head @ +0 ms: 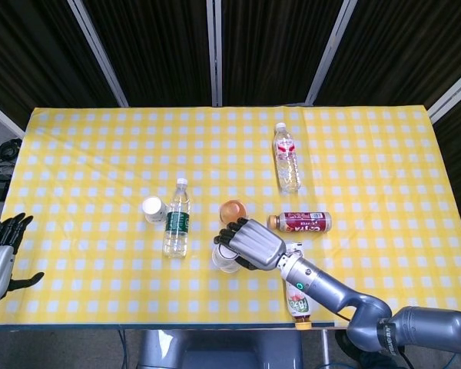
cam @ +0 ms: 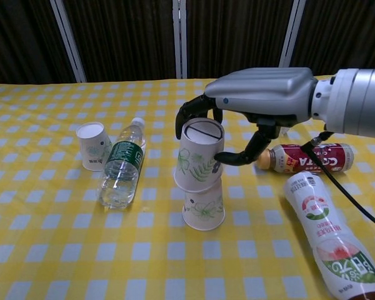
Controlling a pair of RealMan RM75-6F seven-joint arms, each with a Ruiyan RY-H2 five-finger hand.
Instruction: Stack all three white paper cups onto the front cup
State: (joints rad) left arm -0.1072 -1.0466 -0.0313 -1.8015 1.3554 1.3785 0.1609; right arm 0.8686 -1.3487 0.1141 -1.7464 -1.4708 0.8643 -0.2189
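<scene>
Now the held paper cup [cam: 200, 153] stands nearly upright, base up, leaning slightly, its lower rim sitting on the front cup [cam: 203, 209] near the table's front middle. Around it the right hand [cam: 259, 100] curls, fingers [cam: 190, 112] behind, thumb in front. A third cup [cam: 92, 145] stands well left, beside a water bottle [cam: 120, 164]. Off the table's edge, the left hand [head: 0, 250] hangs with fingers spread, empty.

Held cup [cam: 200, 155] seemingly atop front cup [cam: 204, 209].

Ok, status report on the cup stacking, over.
Right hand holds a paper cup, tilted on the front cup. Left hand open, idle. Third cup waits beside the green-label bottle.
</scene>
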